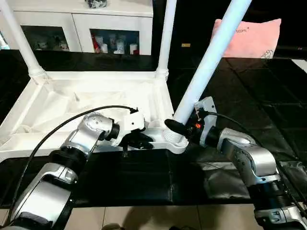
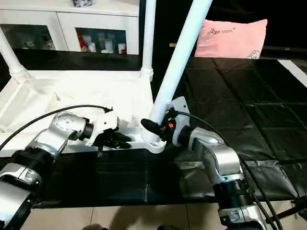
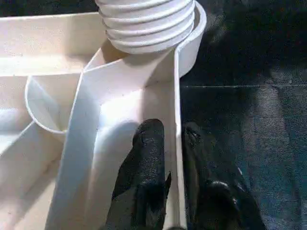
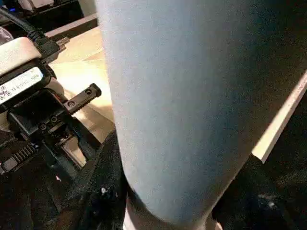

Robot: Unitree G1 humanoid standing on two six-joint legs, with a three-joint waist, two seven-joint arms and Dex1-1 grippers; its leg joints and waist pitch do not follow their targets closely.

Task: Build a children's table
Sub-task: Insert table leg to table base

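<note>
A black sheeted work table is seen, creased and glossy; a white cabinet (image 1: 81,19) with glass doors and a pink pillow (image 1: 249,38) stand behind. The white plastic tabletop (image 1: 72,103) lies upside down, ribbed underside upward; two tapered legs (image 1: 166,33) stand in the far corner sockets. The left tool (image 3: 172,143) is clamped on the near rim wall, one finger either side; the right tool (image 1: 184,128) is closed around a tilted leg (image 1: 211,62) at the near corner socket (image 1: 175,141), its ridged end seated there.
</note>
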